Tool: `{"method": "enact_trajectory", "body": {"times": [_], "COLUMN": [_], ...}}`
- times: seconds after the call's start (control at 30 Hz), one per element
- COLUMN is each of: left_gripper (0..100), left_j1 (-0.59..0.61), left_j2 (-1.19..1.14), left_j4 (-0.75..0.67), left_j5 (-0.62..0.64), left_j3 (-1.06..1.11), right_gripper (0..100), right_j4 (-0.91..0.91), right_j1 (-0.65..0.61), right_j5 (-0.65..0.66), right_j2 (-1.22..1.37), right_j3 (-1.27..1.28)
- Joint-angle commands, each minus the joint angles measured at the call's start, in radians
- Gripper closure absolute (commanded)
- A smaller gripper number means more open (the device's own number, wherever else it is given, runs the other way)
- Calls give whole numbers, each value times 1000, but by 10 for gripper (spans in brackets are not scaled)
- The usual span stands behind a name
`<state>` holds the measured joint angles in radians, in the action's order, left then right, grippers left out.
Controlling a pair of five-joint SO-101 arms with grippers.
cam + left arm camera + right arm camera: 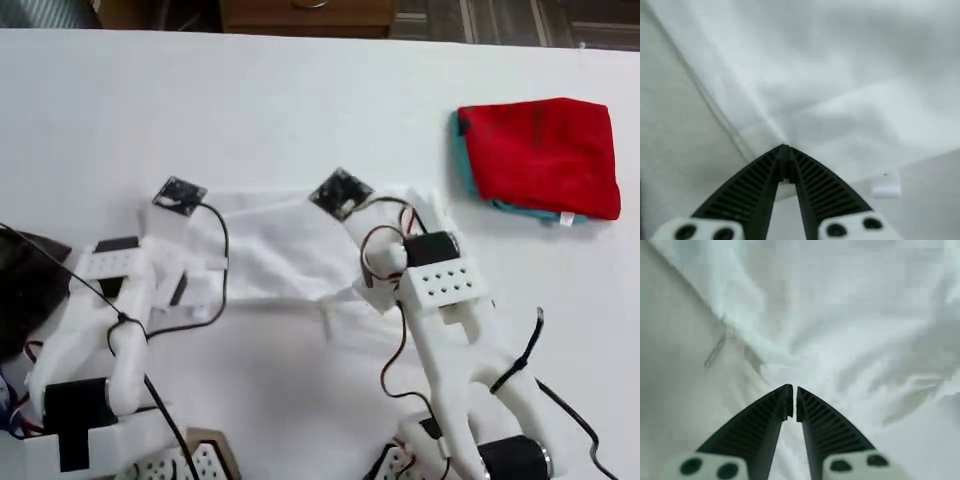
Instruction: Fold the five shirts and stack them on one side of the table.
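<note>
I see the white shirt (280, 250) lying spread mid-table, just ahead of the arm bases. Left gripper (785, 152) is clamped on a folded edge at the shirt's left end. Right gripper (791, 392) is pinched down on rumpled cloth at its right end. Only the wrist cams show those jaws. High cam adds the red shirt (540, 150), folded on a teal shirt (468, 165), right of the white shirt. White table (200, 100); dark cloth (25, 290) left of the shirt; wooden cabinet (300, 15) beyond.

Both arms extend forward, left hand (785, 150) pinched closed, right hand (791, 390) apparently closed too.
</note>
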<state>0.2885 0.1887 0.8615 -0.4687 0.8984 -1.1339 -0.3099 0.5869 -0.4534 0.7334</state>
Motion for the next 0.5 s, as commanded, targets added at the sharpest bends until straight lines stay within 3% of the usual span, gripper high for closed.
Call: {"method": "enact_trajectory", "body": {"times": [0.0,0.2,0.47], "left_gripper": [972,972,972], "left_j1": [-6,-6,-6], "left_j2": [14,14,14], "left_j4": [-12,-12,-12], "left_j5": [2,0,0], "left_j3": [-1,1,1], "right_gripper": [978,978,978], "right_j4": [173,355,197], "right_j1": [4,5,-4], "right_j5": [-91,-114,-114], "right_j2": [-19,194,286], "right_j3": [-40,-8,-12]}}
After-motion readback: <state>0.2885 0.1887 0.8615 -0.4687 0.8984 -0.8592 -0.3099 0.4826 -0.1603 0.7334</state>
